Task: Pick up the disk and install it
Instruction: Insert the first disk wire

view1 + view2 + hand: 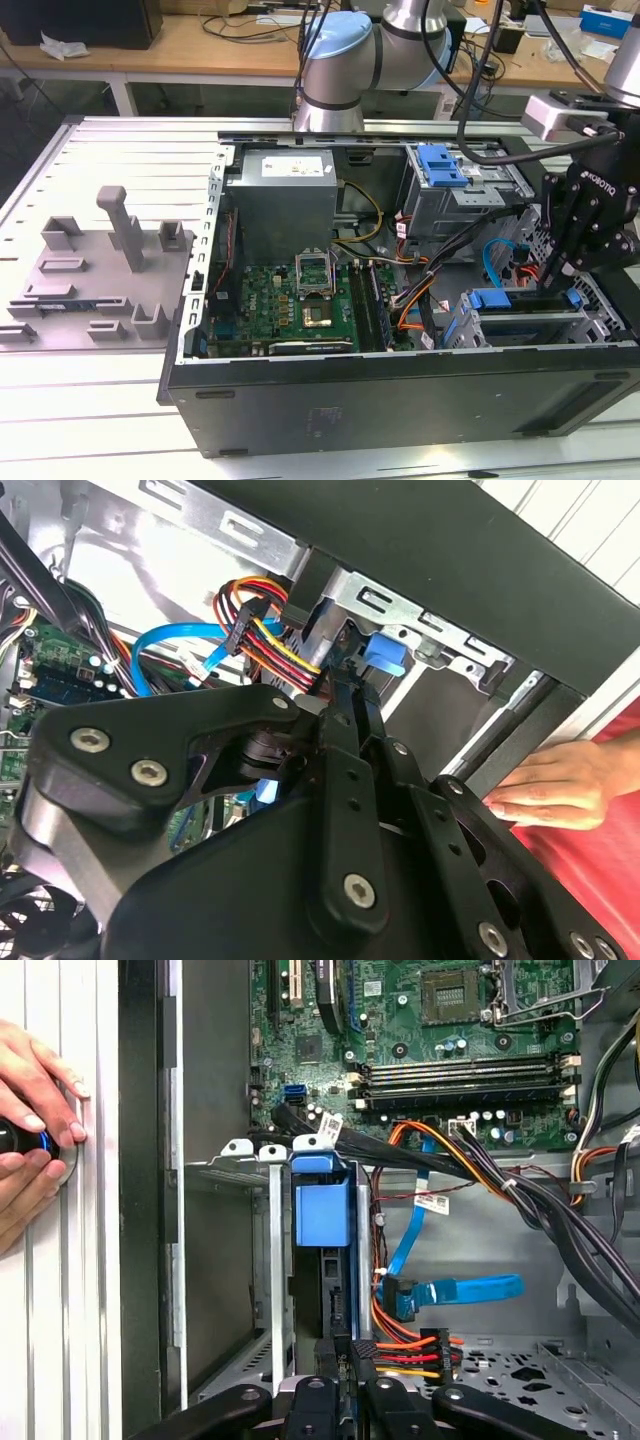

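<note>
Fingers [345,1385] nearly closed, tips at the near edge of the disk [322,1215] seated upright in its bay.

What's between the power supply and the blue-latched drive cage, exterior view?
Loose cables span between the power supply and the drive cage in the exterior view.

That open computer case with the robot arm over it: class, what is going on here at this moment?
A black robot gripper reaches into the open black computer case, down at the metal drive cage near the exterior view's right. The dark hard drive with a blue plastic frame stands on edge in that cage, just ahead of the gripper in the first wrist view. Orange, red and yellow power cables run beside it. A person's hand rests outside the case wall.
</note>
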### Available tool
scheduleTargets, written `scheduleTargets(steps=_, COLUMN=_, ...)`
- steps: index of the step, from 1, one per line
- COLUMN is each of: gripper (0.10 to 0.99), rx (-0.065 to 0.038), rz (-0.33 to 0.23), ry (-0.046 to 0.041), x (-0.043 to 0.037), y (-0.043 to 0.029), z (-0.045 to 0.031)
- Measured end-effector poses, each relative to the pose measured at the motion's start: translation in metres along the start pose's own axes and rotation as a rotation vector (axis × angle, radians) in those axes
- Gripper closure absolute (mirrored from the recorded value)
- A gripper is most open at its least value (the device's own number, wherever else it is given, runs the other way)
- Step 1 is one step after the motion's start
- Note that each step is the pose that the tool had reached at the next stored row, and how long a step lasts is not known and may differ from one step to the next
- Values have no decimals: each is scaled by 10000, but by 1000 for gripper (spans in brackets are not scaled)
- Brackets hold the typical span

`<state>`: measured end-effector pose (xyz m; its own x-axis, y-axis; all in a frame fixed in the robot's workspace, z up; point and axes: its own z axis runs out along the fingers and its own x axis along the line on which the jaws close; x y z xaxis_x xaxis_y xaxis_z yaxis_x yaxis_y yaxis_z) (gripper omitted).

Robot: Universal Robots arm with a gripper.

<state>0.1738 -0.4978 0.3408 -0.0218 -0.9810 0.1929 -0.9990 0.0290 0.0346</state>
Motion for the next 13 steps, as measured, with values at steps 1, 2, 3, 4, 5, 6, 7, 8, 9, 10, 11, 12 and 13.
scheduleTargets(steps=1, gripper=918, rx=0, rz=-3, ry=1, x=-3, y=1, z=0)
scheduleTargets(steps=2, gripper=918, rx=0, rz=-4, ry=2, x=-3, y=2, z=1)
scheduleTargets(steps=3, gripper=918, rx=0, rz=-4, ry=3, x=-3, y=2, z=0)
scheduleTargets(steps=4, gripper=918, rx=0, rz=-5, ry=1, x=-4, y=2, z=1)
scheduleTargets(steps=5, gripper=918, rx=0, rz=-4, ry=2, x=-4, y=3, z=1)
scheduleTargets(steps=6, gripper=918, rx=0, rz=-4, ry=2, x=-4, y=2, z=2)
scheduleTargets(steps=7, gripper=918, rx=0, rz=-4, ry=1, x=-1, y=2, z=3)
scheduleTargets(steps=8, gripper=918, rx=-2, rz=-4, ry=3, x=2, y=2, z=3)
scheduleTargets(steps=9, gripper=918, rx=-5, rz=-5, ry=2, x=4, y=2, z=3)
scheduleTargets(steps=10, gripper=918, rx=-7, rz=-6, ry=1, x=6, y=2, z=4)
scheduleTargets(steps=11, gripper=918, rx=-8, rz=-6, ry=2, x=7, y=2, z=4)
scheduleTargets(steps=12, gripper=918, rx=-8, rz=-6, ry=3, x=7, y=2, z=6)
scheduleTargets(steps=13, gripper=918, rx=-8, rz=-6, ry=3, x=6, y=2, z=9)
